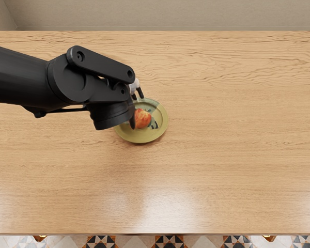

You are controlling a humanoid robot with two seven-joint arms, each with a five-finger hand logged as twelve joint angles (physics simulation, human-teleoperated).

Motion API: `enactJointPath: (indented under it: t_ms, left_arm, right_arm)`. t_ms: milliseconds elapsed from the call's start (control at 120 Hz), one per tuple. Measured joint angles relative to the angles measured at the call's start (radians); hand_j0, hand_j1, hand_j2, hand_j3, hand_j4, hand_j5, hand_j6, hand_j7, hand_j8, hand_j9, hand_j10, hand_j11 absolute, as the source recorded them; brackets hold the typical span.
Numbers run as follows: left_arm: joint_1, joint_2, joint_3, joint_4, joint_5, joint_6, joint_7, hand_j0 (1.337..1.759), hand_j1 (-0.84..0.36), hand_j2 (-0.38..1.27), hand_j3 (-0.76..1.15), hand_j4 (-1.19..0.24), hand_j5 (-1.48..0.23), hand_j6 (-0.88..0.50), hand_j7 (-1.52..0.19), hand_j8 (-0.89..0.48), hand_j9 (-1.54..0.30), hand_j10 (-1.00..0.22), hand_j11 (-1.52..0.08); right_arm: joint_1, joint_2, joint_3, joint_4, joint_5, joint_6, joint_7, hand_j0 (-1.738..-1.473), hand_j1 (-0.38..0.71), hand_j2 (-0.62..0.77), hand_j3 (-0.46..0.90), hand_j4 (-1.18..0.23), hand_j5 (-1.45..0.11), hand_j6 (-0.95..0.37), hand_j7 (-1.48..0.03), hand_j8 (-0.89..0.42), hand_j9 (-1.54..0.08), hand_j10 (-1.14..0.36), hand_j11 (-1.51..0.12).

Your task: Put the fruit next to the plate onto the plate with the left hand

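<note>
Nearest, the wooden table (160,206) is showing a soft sheen along its near edge, at 6 o'clock from the plate. Further in, the plate (159,130), round and olive-green, is sitting a little left of the table's middle. The fruit (143,118), red-orange, is showing over the plate's centre, well inside the rim. I cannot tell whether it is resting on the dish or hanging just above it. The left hand (113,106) is hanging over the plate's 9 o'clock side, hiding that part of the rim and sitting right against the fruit. Whether its fingers (140,93) are clamped on the fruit or parted, I cannot tell. To do this step well, I judge the hand should be opening gently, lifting straight up, and only then backing off toward 9 o'clock, so nothing is nudging the fruit toward the 3 o'clock rim. Beyond, the table's far edge is meeting a pale wall (160,13).
</note>
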Motion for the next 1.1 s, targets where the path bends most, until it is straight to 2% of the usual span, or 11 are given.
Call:
enactJointPath:
  t_ms: [350, 583, 642, 700, 767, 850, 975, 1100]
  left_arm:
    - [-0.006, 0.0, 0.001, 0.008, 0.002, 0.082, 0.0, 1.658, 0.03, 0.06, 0.0, -0.27, -0.35, -0.26, -0.35, -0.26, -0.35, -0.27, -0.35]
    - [0.006, 0.0, -0.012, 0.053, 0.016, 0.095, -0.002, 1.658, 0.05, 0.05, 0.0, -0.26, -0.33, -0.25, -0.33, -0.25, -0.33, -0.26, -0.33]
    - [0.062, 0.0, -0.029, 0.076, 0.022, 0.093, -0.003, 1.658, 0.05, 0.05, 0.0, -0.25, -0.33, -0.25, -0.33, -0.25, -0.33, -0.25, -0.33]
    - [0.082, 0.0, -0.049, 0.106, 0.028, 0.089, -0.003, 1.658, 0.05, 0.05, 0.0, -0.25, -0.33, -0.25, -0.33, -0.25, -0.33, -0.25, -0.33]
    - [0.142, 0.136, -0.107, 0.128, 0.042, 0.065, -0.007, 1.658, 0.05, 0.05, 0.0, -0.25, -0.33, -0.25, -0.33, -0.25, -0.33, -0.25, -0.33]
    - [0.242, 0.351, -0.25, 0.143, 0.11, -0.029, -0.009, 1.658, 0.05, 0.05, 0.0, -0.25, -0.33, -0.25, -0.33, -0.25, -0.33, -0.25, -0.33]
    - [0.411, 0.579, -0.52, 0.176, 0.199, -0.308, -0.011, 1.658, 0.05, 0.05, 0.0, -0.25, -0.33, -0.25, -0.33, -0.25, -0.33, -0.25, -0.33]
    - [0.563, 0.725, -0.777, 0.202, 0.23, -0.617, -0.019, 1.658, 0.05, 0.05, 0.0, -0.25, -0.33, -0.25, -0.33, -0.25, -0.33, -0.25, -0.33]
  right_arm:
    - [0.0, 0.0, 0.0, 0.0, 0.0, 0.0, 0.0, -1.658, -0.31, -0.01, 0.0, -0.04, -0.05, -0.04, -0.05, -0.04, -0.05, -0.04, -0.05]
    - [0.0, 0.0, 0.0, 0.0, 0.0, 0.0, 0.0, -1.658, -0.31, -0.01, 0.0, -0.04, -0.05, -0.04, -0.05, -0.04, -0.05, -0.04, -0.05]
    - [0.0, 0.0, 0.0, 0.0, 0.0, 0.0, 0.0, -1.658, -0.31, -0.01, 0.0, -0.04, -0.05, -0.04, -0.05, -0.04, -0.05, -0.04, -0.05]
    - [0.0, 0.0, 0.0, 0.0, 0.0, 0.0, 0.0, -1.658, -0.31, -0.01, 0.0, -0.04, -0.05, -0.04, -0.05, -0.04, -0.05, -0.04, -0.05]
    - [0.0, 0.0, 0.0, 0.0, 0.0, 0.0, 0.0, -1.658, -0.31, -0.01, 0.0, -0.04, -0.05, -0.04, -0.05, -0.04, -0.05, -0.04, -0.05]
    - [0.0, 0.0, 0.0, 0.0, 0.0, 0.0, 0.0, -1.658, -0.31, -0.01, 0.0, -0.04, -0.05, -0.04, -0.05, -0.04, -0.05, -0.04, -0.05]
    - [0.0, 0.0, 0.0, 0.0, 0.0, 0.0, 0.0, -1.658, -0.31, -0.01, 0.0, -0.04, -0.05, -0.04, -0.05, -0.04, -0.05, -0.04, -0.05]
    - [0.0, 0.0, 0.0, 0.0, 0.0, 0.0, 0.0, -1.658, -0.31, -0.01, 0.0, -0.04, -0.05, -0.04, -0.05, -0.04, -0.05, -0.04, -0.05]
